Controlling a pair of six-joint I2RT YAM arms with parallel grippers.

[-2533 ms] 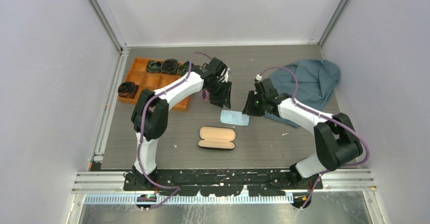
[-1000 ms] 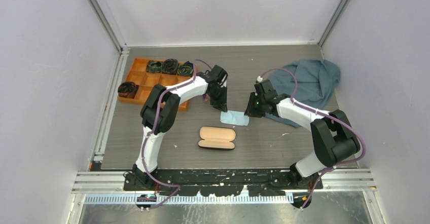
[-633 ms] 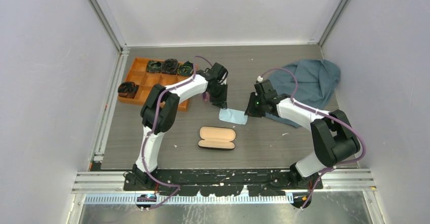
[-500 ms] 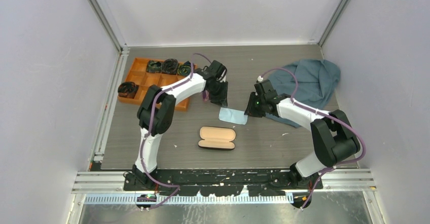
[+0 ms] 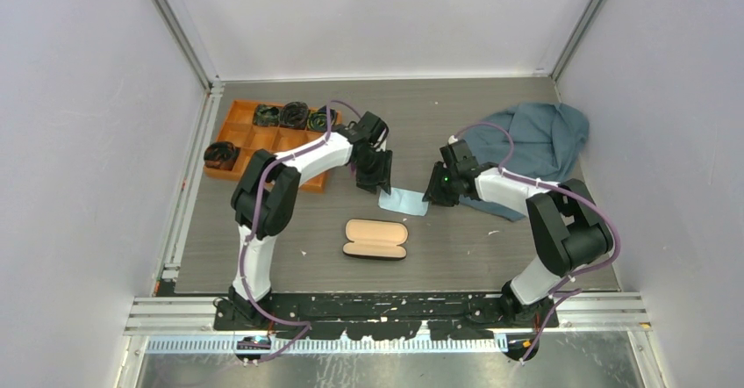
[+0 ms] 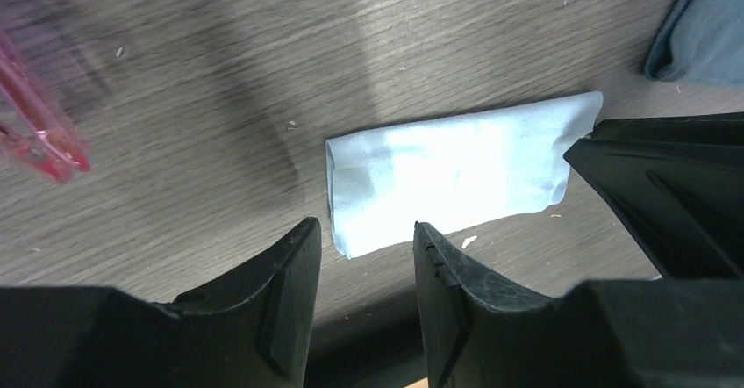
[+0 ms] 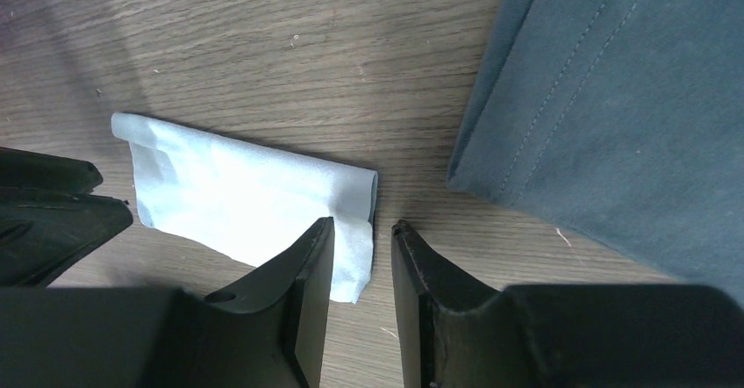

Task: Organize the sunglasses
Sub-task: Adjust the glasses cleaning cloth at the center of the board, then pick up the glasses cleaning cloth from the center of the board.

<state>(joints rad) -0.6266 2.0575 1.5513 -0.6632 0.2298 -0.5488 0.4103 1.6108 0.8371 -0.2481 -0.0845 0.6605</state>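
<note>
The sunglasses [image 6: 39,120], with a pink frame, lie on the table at the left edge of the left wrist view, blurred and partly cut off. A small light-blue cloth [image 5: 404,202] lies flat between my grippers. My left gripper [image 6: 363,226] is open and empty, its tips just over the cloth's [image 6: 447,168] left corner. My right gripper [image 7: 362,223] is open by a narrow gap, straddling the folded right edge of the cloth [image 7: 246,195]. The open black case [image 5: 375,239] with tan lining lies nearer the bases.
An orange compartment tray [image 5: 254,147] holding dark items sits at the back left. A large blue-grey cloth [image 5: 535,142] lies at the back right, close to my right gripper [image 5: 436,186]. My left gripper [image 5: 373,173] stands beside the tray.
My left gripper has come down toward the cloth's left end and kept its jaws open. The cloth has shifted slightly left. The right gripper has stayed at the cloth's right edge.
</note>
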